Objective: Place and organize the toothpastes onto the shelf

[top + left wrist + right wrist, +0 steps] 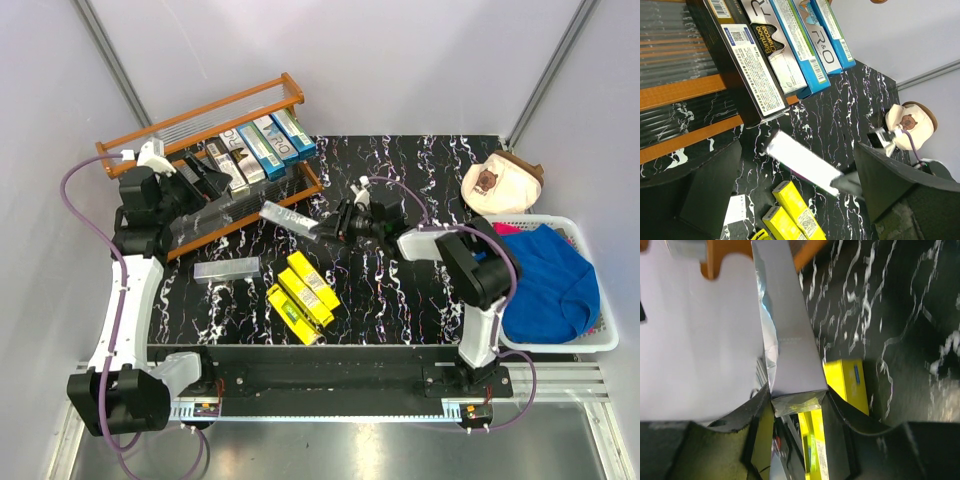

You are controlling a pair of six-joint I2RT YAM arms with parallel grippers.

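R gripper (327,227) was clamped on the end of a silver carton (288,217), held just by the shelf (292,92) front. L gripper (205,178) was wide open, empty, at the shelf beside blue & black cartons (262,148). Yellow cartons (303,293) lay on the table (400,300).

This is a robotics lab test cell, not a home or a shop. The black marble-patterned table (420,290) is boxed in by bare pale wall panels (400,60) behind it and on both sides, joined at its far corners by slanting metal struts (110,55). Along the table's near edge runs a slotted aluminium rail (340,408) carrying two bolted-down robot arms, the left arm (128,300) and the right arm (485,330), with purple cables (64,188) trailing from them. On the table, a wooden shelf (200,113) and toothpaste cartons (305,290) sit like laid-out test props. A white basket (600,343) stands at the table's right edge.
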